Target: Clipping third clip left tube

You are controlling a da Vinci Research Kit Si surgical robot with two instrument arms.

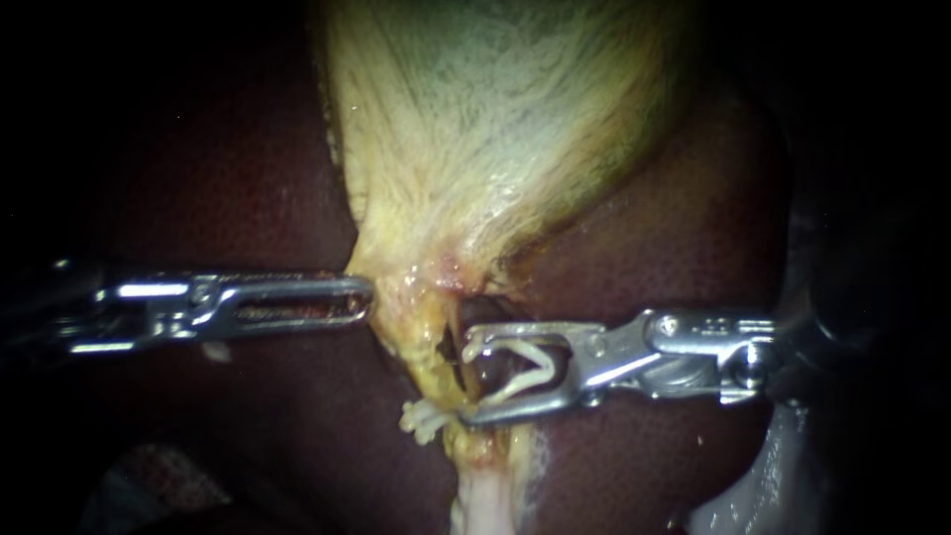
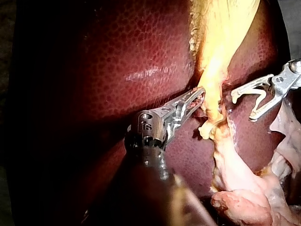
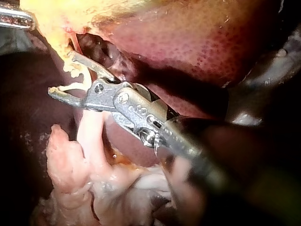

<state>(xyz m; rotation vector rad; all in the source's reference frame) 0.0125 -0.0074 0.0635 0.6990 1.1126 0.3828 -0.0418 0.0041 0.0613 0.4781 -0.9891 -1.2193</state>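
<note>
1. Firstly, my left instrument (image 1: pixel 359 299) has its tool pressed nearly together. Its tips seem to pinch the edge of the gallbladder (image 1: pixel 495 119) where the yellowish neck narrows. The dark liver (image 1: pixel 248 198) lies behind the shaft.
2. Just ahead of that tool's tips, the neck runs on into the tube (image 1: pixel 439 359), a thin yellow strand standing between the two tools.
3. Further along the strand, away from the gallbladder, a placed clip (image 1: pixel 424 420) shows as a white clump on the tube. It lies left of the tip of the right tool's lower jaw. Whether the clump is one clip or more I cannot tell.
4. My right instrument (image 1: pixel 468 376) has its tool spread wide. A loaded clip (image 1: pixel 543 365) is seated between the jaws, its legs open.
5. I judge the step partway done. The clip is loaded and the tool is at the tube, but the strand sits at the tool's mouth and is not clearly between the jaws. The left wrist view shows a small gap between them. What is left is to slide the jaws round the strand beside the placed clip and close them.
</note>
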